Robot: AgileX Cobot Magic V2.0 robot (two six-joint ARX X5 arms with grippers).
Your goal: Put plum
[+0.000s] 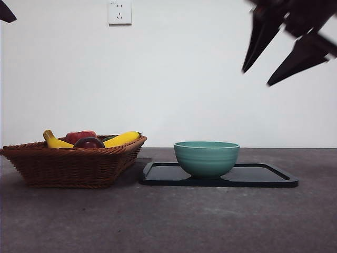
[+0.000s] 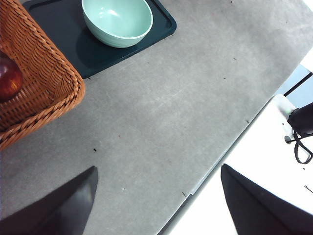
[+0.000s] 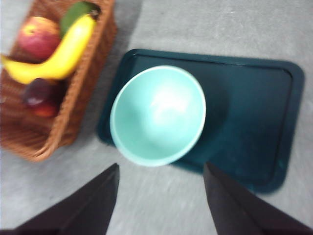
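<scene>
Front view: basket [image 1: 68, 167] sitting closest on the table [image 1: 168, 221], plum [image 1: 89, 142] poking up inside between bananas [image 1: 122, 139] and red fruit [image 1: 80, 136]. Bowl [image 1: 206, 158] on a tray [image 1: 263, 176] just beside. Right gripper [image 1: 276, 58] up high, jaws partly open, holding nothing.

Left wrist: left gripper [image 2: 159, 205] wide open, empty, over bare table well apart from the basket.

Right wrist: hovering above bowl, plum in the basket touching a banana.
</scene>
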